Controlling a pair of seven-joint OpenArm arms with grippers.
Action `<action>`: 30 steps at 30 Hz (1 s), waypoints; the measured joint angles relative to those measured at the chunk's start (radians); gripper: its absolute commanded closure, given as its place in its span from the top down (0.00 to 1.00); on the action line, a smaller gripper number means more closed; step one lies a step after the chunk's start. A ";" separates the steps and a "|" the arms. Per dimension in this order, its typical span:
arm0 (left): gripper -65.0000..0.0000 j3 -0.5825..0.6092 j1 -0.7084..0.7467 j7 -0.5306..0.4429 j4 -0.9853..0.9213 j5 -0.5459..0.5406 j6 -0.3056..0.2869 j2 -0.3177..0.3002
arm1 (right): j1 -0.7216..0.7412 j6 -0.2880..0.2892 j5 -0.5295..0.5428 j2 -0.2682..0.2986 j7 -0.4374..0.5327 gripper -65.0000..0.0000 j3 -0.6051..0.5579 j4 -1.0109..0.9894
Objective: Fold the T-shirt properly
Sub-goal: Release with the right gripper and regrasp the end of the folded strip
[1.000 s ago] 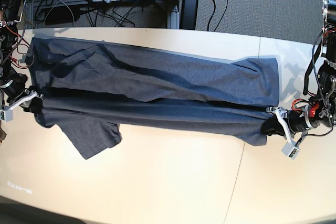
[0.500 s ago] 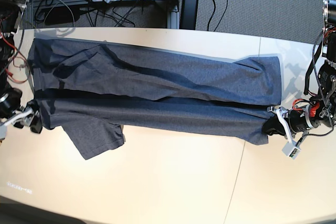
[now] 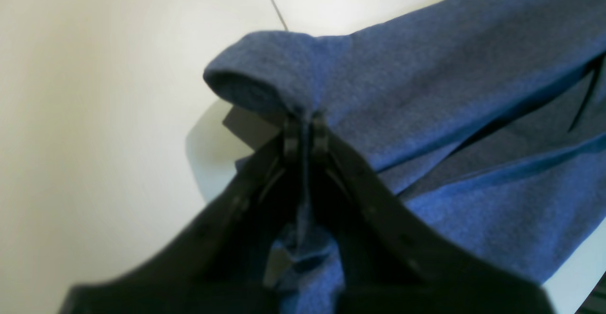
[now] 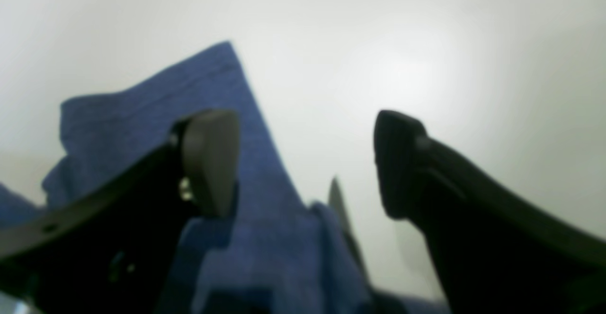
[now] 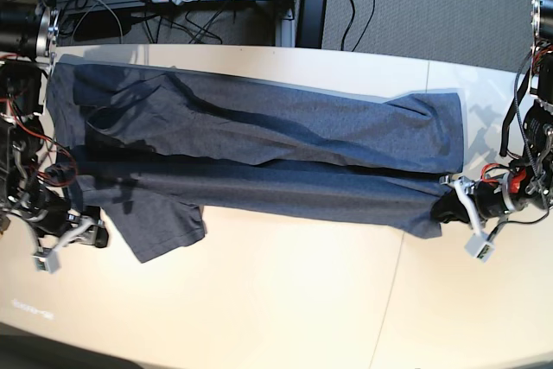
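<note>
T-shirt | pinched in left tool | clear of right tool

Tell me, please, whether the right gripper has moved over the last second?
Yes. The right gripper has let go of the T-shirt and moved toward the table's near edge, jaws open.

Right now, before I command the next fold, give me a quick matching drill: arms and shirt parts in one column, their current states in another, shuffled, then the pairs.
Column 1:
1. left gripper
2. right gripper
3. T-shirt
4. sleeve

Column 2:
A. jaws wide apart, holding nothing
B. sticks out past the near fold toward the table's front edge
C. pinched shut on a bunched hem corner
D. laid lengthwise across the table

Pairs: 1-C, 2-A, 3-D, 4-B
</note>
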 measured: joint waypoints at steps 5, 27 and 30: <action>0.00 0.000 0.000 0.000 0.000 0.002 0.000 0.000 | 0.106 0.000 -0.017 -0.063 0.001 0.68 -0.009 -0.219; 0.00 0.000 0.000 0.000 0.001 0.001 0.000 0.000 | 0.167 0.002 -0.100 -0.179 0.027 0.46 -0.119 -0.321; 0.00 0.000 0.000 0.000 0.001 0.002 0.000 0.000 | 0.170 0.002 -0.100 -0.179 0.027 0.33 -0.168 -0.321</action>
